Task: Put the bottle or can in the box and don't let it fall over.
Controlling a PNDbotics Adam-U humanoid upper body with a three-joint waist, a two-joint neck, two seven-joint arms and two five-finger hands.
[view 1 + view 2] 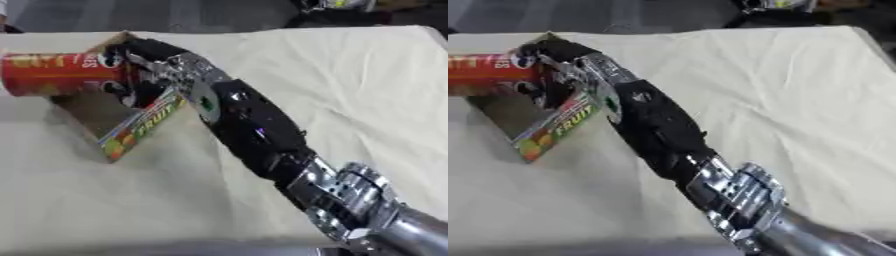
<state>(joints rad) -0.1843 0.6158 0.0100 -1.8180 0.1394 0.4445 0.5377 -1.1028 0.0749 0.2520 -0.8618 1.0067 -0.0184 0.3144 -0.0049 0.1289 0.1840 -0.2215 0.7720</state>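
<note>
1. Right arm (262, 130) enters from the lower right corner and runs diagonally up-left across the bench (332, 75), nearly straight, silver elbow joint low, black forearm in the middle.
2. Right hand (144, 62) sits at the far-left end of that reach, over the box (105, 117), fingers curled around the end of the red can (57, 74).
3. Hand state: closed on the can; dark fingers wrap over its top side, and the thumb side shows below it, just above the box's open top.
4. Can: red cylinder with yellow print, lying horizontal, not upright. Its free end points left away from the hand, towards the left edge of the view.
5. Can position relative to box: across and above the box's far-left part. Whether it touches the box rim, I cannot tell.
6. Box: shallow cardboard carton, brown inside, colourful side panel with fruit print (557, 127) facing the arm; it sits askew on the pale cloth over the bench.
7. Left hand: shows in neither view.
</note>
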